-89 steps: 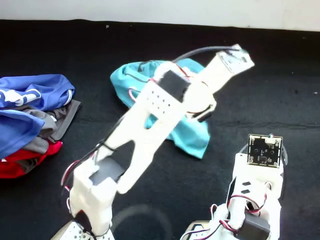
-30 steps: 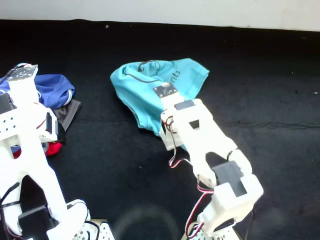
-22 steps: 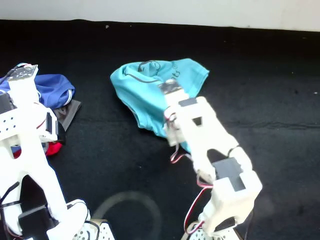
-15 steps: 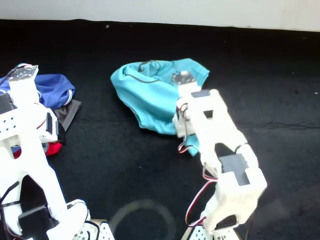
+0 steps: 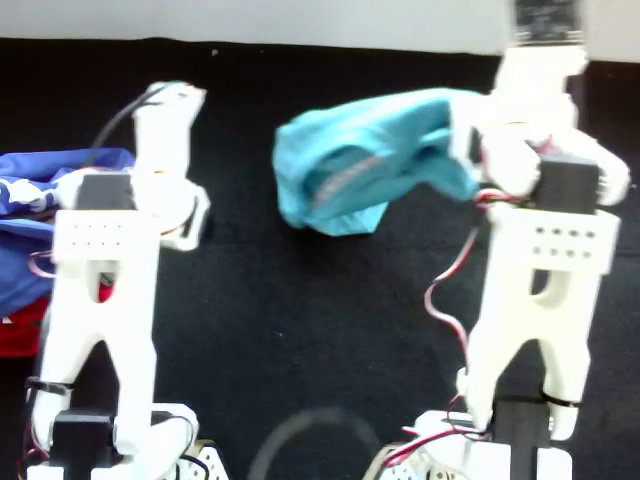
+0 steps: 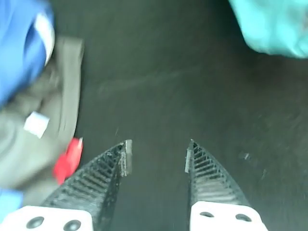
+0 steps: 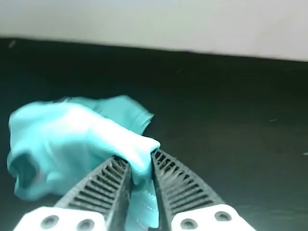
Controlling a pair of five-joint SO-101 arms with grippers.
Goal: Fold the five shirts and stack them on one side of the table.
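A black table [image 5: 300, 310] spreads wide, its surface matte and dark. Behind the table's far edge rises a plain white wall [image 5: 250, 18], evenly lit, meeting it in a straight line

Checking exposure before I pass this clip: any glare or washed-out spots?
High view: white arms and wall wash out against the black table. Left wrist view: faint sheen on the table beyond the left gripper. Right wrist view: the shirt pales near white at the right gripper.
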